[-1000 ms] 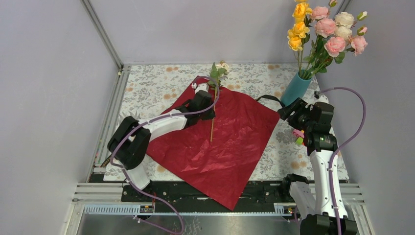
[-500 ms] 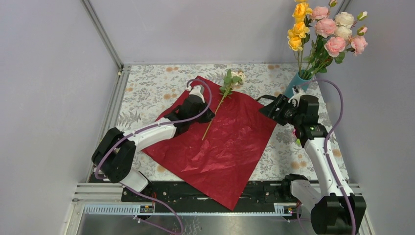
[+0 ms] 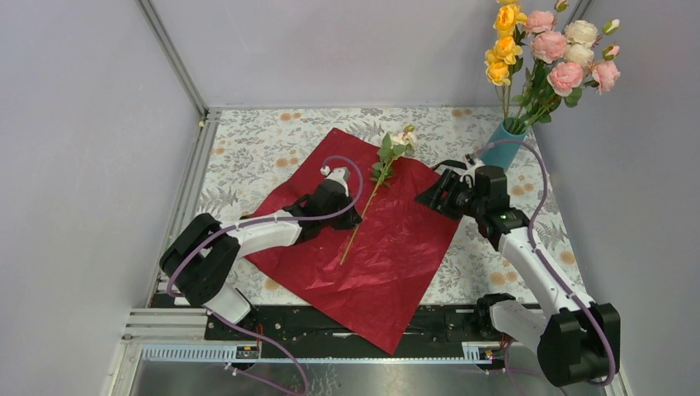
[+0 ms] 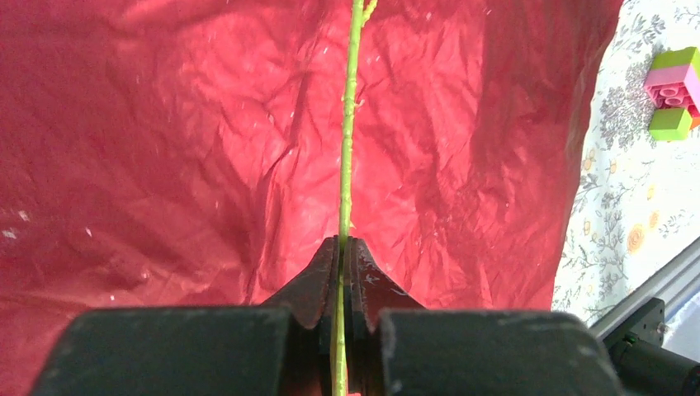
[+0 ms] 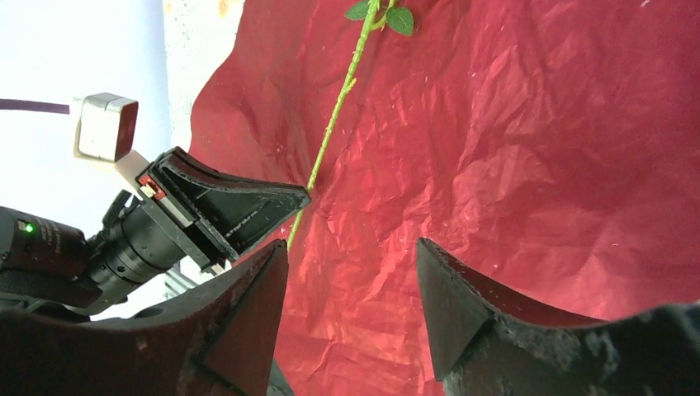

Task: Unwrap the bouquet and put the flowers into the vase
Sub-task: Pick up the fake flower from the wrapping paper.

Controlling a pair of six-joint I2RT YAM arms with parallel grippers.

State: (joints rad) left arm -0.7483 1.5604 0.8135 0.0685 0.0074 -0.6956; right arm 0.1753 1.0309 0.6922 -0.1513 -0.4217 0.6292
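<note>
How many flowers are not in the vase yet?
1: a single stem, pinched in the left jaws over the red paper. The rest stand in the teal vase. The paper could hide more.

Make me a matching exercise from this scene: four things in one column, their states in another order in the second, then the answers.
Things:
1. left gripper
2. right gripper
3. vase
4. red paper

States:
A. spread out on the tablecloth
B. shut on a flower stem
C. open, holding nothing
D. standing at the far right, holding a bunch of flowers

Pairs: 1-B, 2-C, 3-D, 4-A
</note>
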